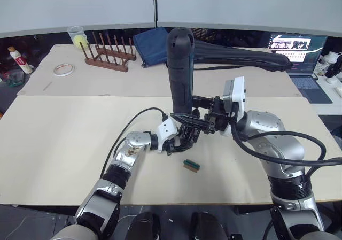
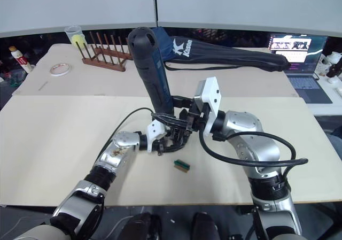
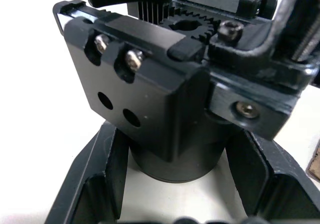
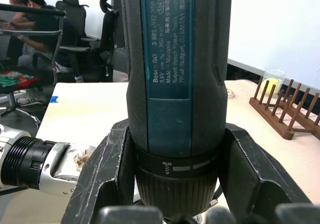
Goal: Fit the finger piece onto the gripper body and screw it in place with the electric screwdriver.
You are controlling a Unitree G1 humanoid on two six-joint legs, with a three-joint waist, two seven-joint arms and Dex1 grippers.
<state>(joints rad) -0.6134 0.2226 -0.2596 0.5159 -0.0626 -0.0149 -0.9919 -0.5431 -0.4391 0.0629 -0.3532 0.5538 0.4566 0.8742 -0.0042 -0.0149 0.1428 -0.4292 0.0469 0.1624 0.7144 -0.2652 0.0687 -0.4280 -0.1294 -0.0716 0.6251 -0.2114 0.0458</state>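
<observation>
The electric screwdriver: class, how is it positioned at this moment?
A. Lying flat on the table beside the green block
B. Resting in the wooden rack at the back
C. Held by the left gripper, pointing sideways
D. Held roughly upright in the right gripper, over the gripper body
D: the electric screwdriver stands nearly upright, clamped between the fingers of the right gripper, its lower end down at the gripper body that the left gripper holds.

You are looking at an office lab: laptop (image 1: pixel 299 55), office chairs (image 4: pixel 80 29), a person (image 4: pixel 27 14) sitting at a desk
</observation>
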